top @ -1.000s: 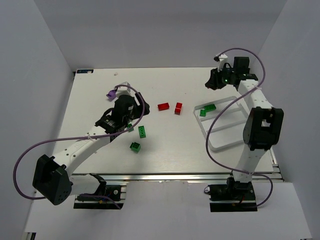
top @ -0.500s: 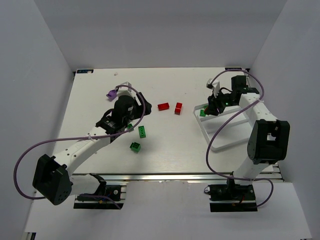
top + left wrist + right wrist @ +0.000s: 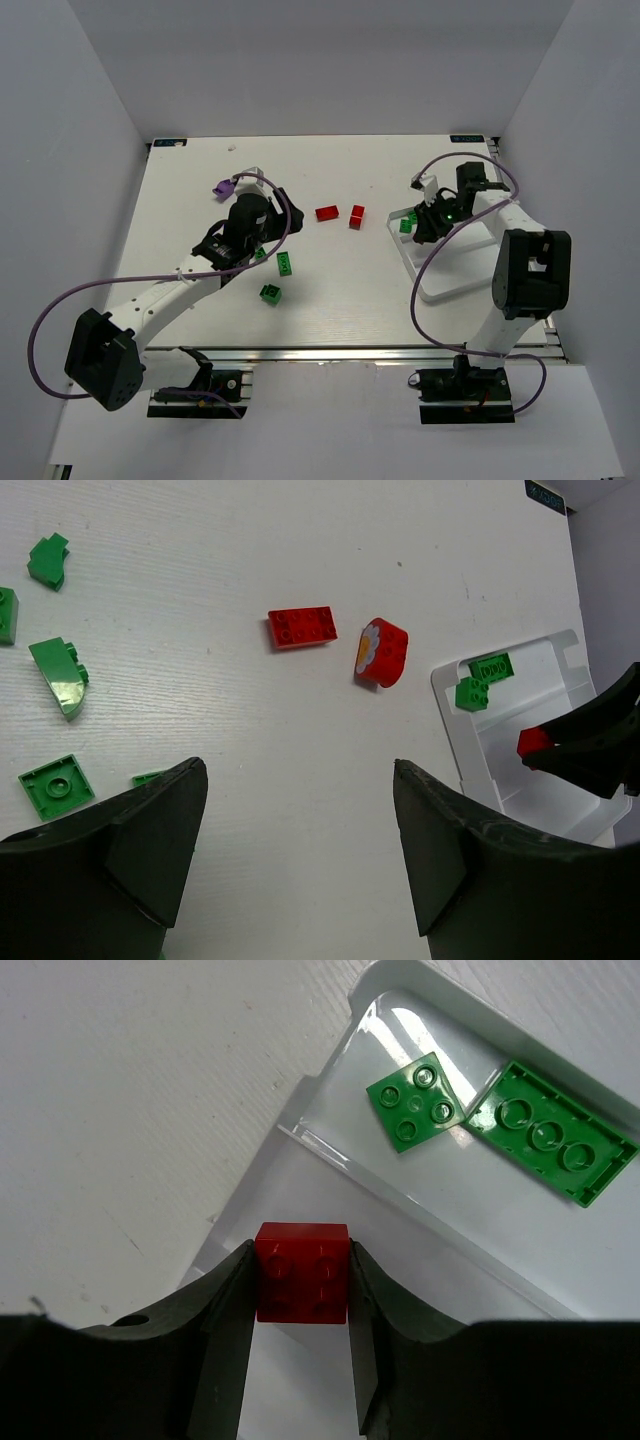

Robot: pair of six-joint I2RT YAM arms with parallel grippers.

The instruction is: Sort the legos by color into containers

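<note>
My right gripper (image 3: 301,1285) is shut on a small red brick (image 3: 301,1272). It holds the brick over the left end of the white tray (image 3: 330,1152), above the compartment beside the one holding two green bricks (image 3: 414,1101) (image 3: 552,1134). In the top view this gripper (image 3: 425,222) is at the tray's (image 3: 432,291) left end. My left gripper (image 3: 298,770) is open and empty above the table, near the loose green bricks (image 3: 285,263) (image 3: 270,293).
Two red bricks (image 3: 327,212) (image 3: 357,215) lie on the table between the arms; one (image 3: 383,652) has a flower face. Several green pieces (image 3: 60,675) (image 3: 55,785) lie on the near side of my left gripper. The tray sits at the right edge.
My right gripper has come from the far back of the table down to the tray's left end, carrying the red brick. The left arm has barely moved.
</note>
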